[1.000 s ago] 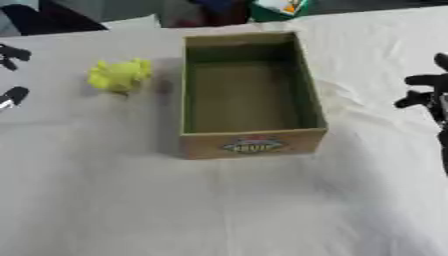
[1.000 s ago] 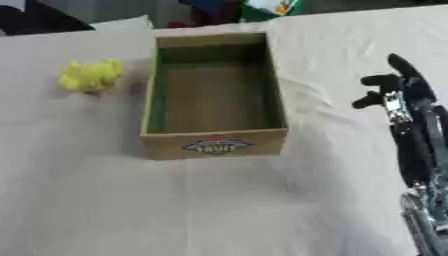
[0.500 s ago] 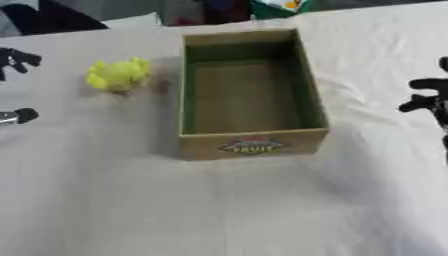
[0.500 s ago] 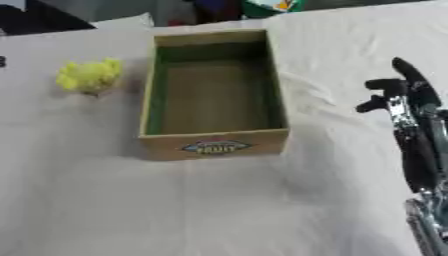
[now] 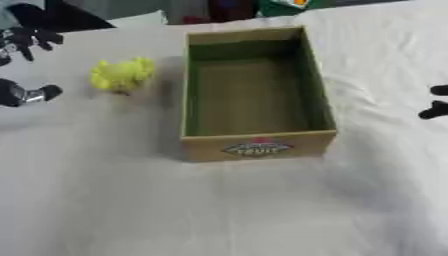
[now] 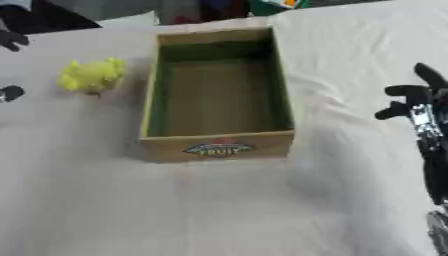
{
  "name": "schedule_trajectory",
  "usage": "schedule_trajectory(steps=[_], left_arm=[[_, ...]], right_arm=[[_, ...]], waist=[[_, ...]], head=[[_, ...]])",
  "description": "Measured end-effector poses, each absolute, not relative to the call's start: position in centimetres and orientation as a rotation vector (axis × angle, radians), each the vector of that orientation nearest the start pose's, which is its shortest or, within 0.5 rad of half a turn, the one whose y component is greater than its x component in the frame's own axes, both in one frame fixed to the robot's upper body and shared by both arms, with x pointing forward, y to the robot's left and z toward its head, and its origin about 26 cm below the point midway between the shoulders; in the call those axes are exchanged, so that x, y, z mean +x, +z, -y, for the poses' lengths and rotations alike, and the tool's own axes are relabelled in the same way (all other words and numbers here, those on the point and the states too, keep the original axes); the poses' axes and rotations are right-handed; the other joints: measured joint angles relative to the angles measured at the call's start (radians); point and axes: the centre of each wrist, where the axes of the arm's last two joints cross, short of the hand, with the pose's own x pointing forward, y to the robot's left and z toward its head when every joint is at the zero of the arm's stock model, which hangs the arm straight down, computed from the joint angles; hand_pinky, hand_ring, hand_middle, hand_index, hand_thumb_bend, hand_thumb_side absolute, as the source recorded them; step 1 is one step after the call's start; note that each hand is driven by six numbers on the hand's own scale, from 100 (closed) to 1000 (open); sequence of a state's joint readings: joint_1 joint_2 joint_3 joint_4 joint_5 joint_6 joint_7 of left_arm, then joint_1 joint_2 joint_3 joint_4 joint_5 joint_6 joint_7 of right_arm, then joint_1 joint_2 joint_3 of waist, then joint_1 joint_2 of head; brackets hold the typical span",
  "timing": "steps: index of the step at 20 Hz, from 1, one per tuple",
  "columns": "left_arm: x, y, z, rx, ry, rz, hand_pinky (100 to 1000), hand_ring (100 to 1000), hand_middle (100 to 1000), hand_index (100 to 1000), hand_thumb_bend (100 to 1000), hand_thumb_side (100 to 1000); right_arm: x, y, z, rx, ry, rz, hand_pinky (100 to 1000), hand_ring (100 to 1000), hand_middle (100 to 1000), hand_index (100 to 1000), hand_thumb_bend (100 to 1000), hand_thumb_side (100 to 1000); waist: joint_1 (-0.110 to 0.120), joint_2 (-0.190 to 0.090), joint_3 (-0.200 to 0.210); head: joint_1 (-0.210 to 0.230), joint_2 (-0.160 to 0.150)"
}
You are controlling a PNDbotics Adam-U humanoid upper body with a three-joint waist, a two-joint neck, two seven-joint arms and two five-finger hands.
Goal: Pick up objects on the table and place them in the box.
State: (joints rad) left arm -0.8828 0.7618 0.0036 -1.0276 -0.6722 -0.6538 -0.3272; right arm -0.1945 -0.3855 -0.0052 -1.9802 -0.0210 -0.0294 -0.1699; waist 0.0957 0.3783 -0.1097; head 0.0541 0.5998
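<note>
White-clothed table (image 5: 219, 210), cardboard box (image 5: 254, 92) with "FRUIT" label (image 5: 255, 148).

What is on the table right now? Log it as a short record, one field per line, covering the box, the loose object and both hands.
box: open cardboard box, label on its near end, nothing visible inside
loose object: yellow object on the white cloth, left of the box, apart from it
left hand: left hand at the left edge, near the yellow object, not touching it, holding nothing, fingers spread
right hand: right hand at the right edge, right of the box, open, holding nothing
task state: yellow object not yet in the box
</note>
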Motion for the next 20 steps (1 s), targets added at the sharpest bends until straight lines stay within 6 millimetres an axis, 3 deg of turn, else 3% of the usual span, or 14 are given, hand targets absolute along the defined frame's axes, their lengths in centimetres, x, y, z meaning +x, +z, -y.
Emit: schedule_trajectory(steps=[8, 20], left_arm=[[43.9, 27.2, -41.2, 1.029, -1.447, 1.836, 628, 834, 883, 994, 500, 709], [44.1, 26.4, -42.3, 1.015, -1.404, 1.819, 650, 855, 903, 1000, 585, 755]], right_arm=[[29.3, 17.8, 27.7, -0.261, 0.241, 2.229, 855, 565, 695, 978, 100, 801], [29.7, 18.6, 27.2, -0.232, 0.277, 2.253, 856, 562, 697, 982, 100, 809]], waist=[[0.022, 0.020, -0.051], [0.053, 0.059, -0.102]], head=[[0.042, -0.022], [0.074, -0.031]])
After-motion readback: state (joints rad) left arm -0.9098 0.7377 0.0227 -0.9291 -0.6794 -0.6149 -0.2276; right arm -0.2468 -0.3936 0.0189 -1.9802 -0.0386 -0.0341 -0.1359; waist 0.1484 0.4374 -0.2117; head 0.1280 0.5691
